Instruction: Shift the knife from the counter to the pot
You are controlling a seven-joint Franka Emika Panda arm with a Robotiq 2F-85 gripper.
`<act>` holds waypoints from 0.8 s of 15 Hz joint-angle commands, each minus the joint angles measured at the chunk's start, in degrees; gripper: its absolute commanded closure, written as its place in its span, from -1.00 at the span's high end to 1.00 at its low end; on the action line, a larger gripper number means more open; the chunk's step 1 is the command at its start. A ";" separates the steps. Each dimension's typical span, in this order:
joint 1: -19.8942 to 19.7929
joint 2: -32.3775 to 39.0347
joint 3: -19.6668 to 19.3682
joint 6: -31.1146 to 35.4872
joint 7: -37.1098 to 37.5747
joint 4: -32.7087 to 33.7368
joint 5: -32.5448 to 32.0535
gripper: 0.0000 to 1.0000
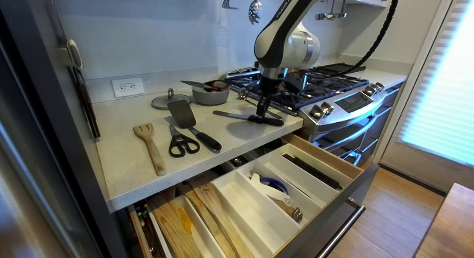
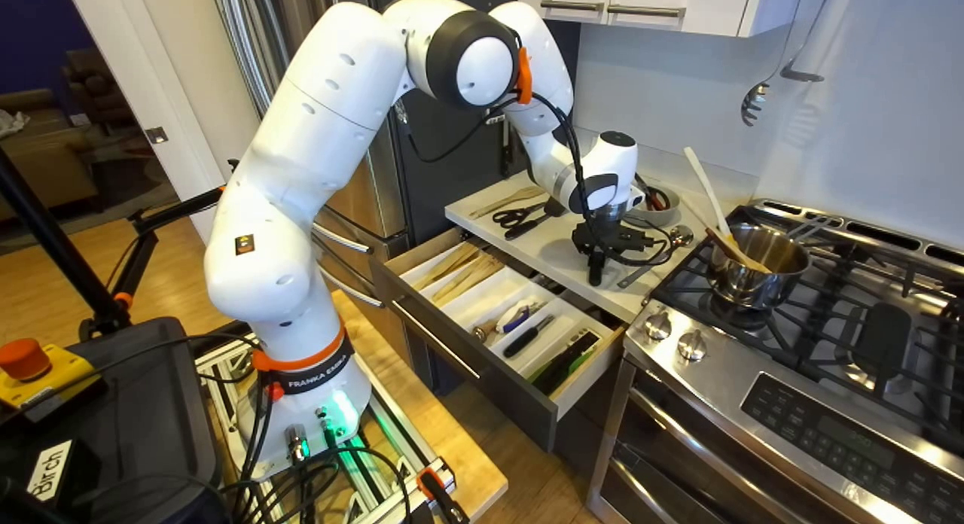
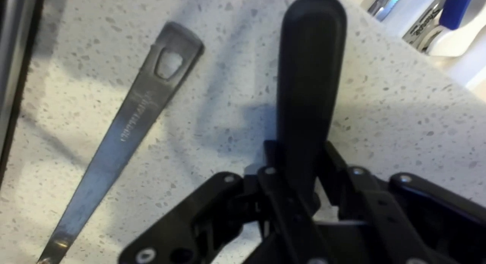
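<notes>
The knife (image 1: pixel 274 121) has a black handle and a narrow dark-grey blade. It is at the counter near the stove in an exterior view, its blade pointing left. Its handle (image 3: pixel 311 66) fills the upper middle of the wrist view. My gripper (image 1: pixel 261 115) points down with its fingers (image 3: pixel 300 153) on both sides of the handle, shut on it. I cannot tell whether the knife touches the counter. In an exterior view the gripper (image 2: pixel 596 272) hides most of the knife. The shiny metal pot (image 2: pixel 761 279) stands on the stove with wooden handles sticking up.
A metal-handled utensil (image 3: pixel 125 131) lies beside the knife. A grey pan (image 1: pixel 210 96) holding dark utensils, a glass lid (image 1: pixel 163 102), spatula (image 1: pixel 182 114), scissors (image 1: pixel 181 145) and wooden turner (image 1: pixel 150 148) are on the counter. The drawer (image 1: pixel 318 213) below is open.
</notes>
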 commanded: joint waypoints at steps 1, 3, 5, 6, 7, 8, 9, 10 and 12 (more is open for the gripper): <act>-0.81 -2.00 0.04 1.96 0.15 -2.33 0.86 -0.85; -1.36 -3.97 0.97 3.75 -2.36 -4.94 0.05 -0.85; -1.51 -6.97 1.64 8.75 -6.24 -9.94 -1.69 -0.85; -1.95 -8.79 2.34 12.37 -8.24 -13.36 -2.09 -0.85; -2.67 -10.38 3.49 16.95 -10.02 -17.18 -2.10 -0.85; -3.65 -11.06 5.06 21.93 -11.71 -20.13 -2.16 -0.85; -5.01 -12.18 7.00 27.29 -12.36 -23.48 -2.21 -0.85; -6.78 -13.74 9.22 32.39 -12.07 -27.06 -2.93 -0.85; -10.24 -15.20 13.97 43.19 -8.14 -33.75 0.49 -0.85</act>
